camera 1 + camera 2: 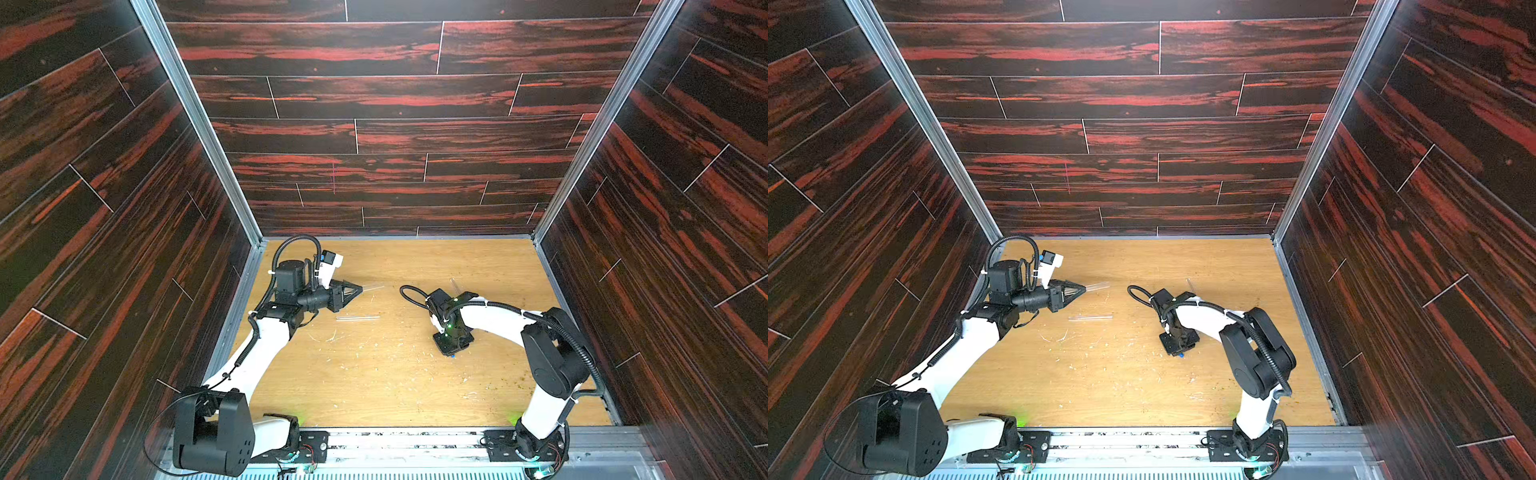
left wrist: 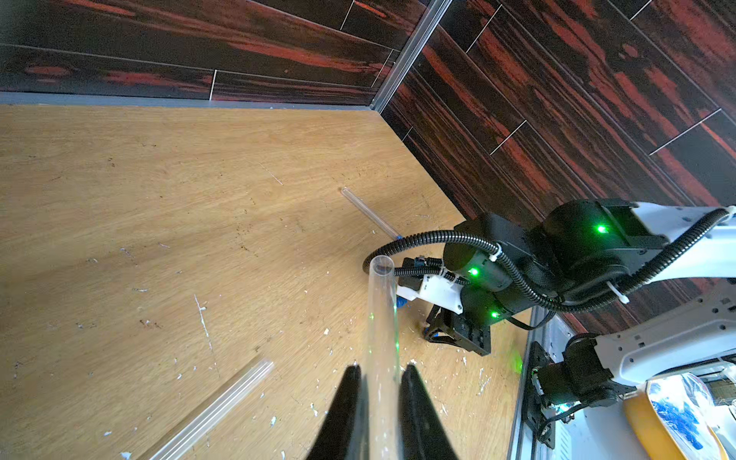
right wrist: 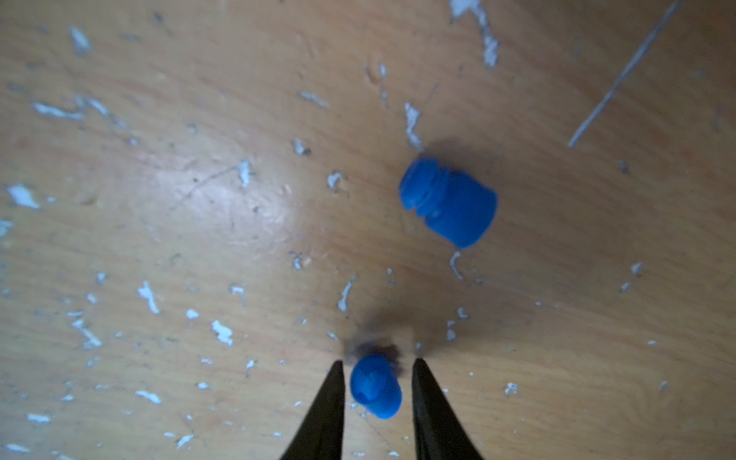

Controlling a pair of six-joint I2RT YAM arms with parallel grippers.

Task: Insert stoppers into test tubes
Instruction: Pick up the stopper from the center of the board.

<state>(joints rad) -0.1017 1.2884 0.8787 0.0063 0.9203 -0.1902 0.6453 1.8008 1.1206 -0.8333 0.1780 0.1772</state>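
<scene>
black fingers of the right gripper (image 3: 378, 361) stand parted, straddling one blue stopper (image 3: 375, 386) on the table (image 3: 159, 199), right of centre, narrow gaps either side. second stopper (image 3: 449, 201) lies just beside. left gripper (image 2: 380, 365), far left, clenches a test tube (image 2: 382, 318) pointing right; second tube (image 1: 357, 318) lies just nearer, third tube (image 1: 455, 286) beyond the right gripper.

both top views: overhead, whole table (image 1: 415, 266) | left wrist: across table | right wrist: close-up
</scene>
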